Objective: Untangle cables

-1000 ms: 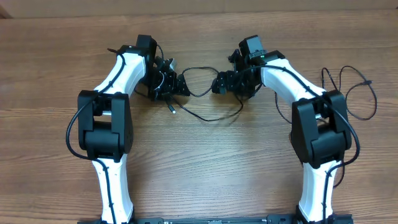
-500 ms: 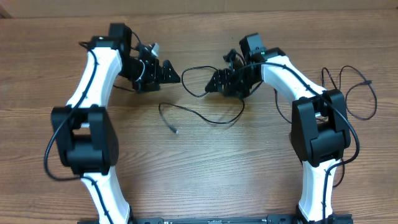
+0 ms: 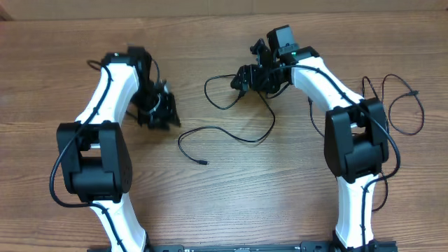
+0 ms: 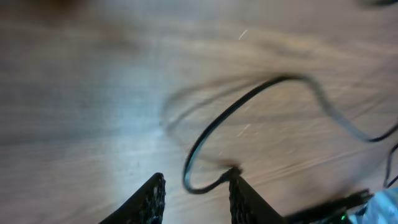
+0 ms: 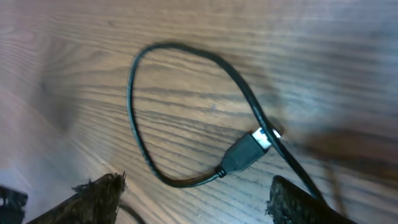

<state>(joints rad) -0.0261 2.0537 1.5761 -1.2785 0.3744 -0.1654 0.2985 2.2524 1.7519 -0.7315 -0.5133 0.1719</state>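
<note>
One thin black cable (image 3: 231,135) lies loose on the table between the arms. It loops at the top by my right gripper (image 3: 240,79) and ends in a small plug (image 3: 203,162) lower down. My right gripper (image 5: 196,200) is open, with a cable loop (image 5: 134,118) and a silver-tipped plug (image 5: 249,151) lying on the wood between its fingers. My left gripper (image 3: 170,119) is open and empty, just up-left of the cable's left bend. The left wrist view is blurred and shows that bend (image 4: 249,99) just ahead of the open fingers (image 4: 196,194).
Another thin black cable (image 3: 409,105) lies in loose loops at the far right, beyond the right arm. The wooden table (image 3: 231,203) runs bare toward the front. The thick arm wires run along both white arms.
My left arm has let go, swung left, then moved down beside the cable's left bend. The cable's lower end has dropped and spread out on the table. The right gripper has shifted slightly back.
</note>
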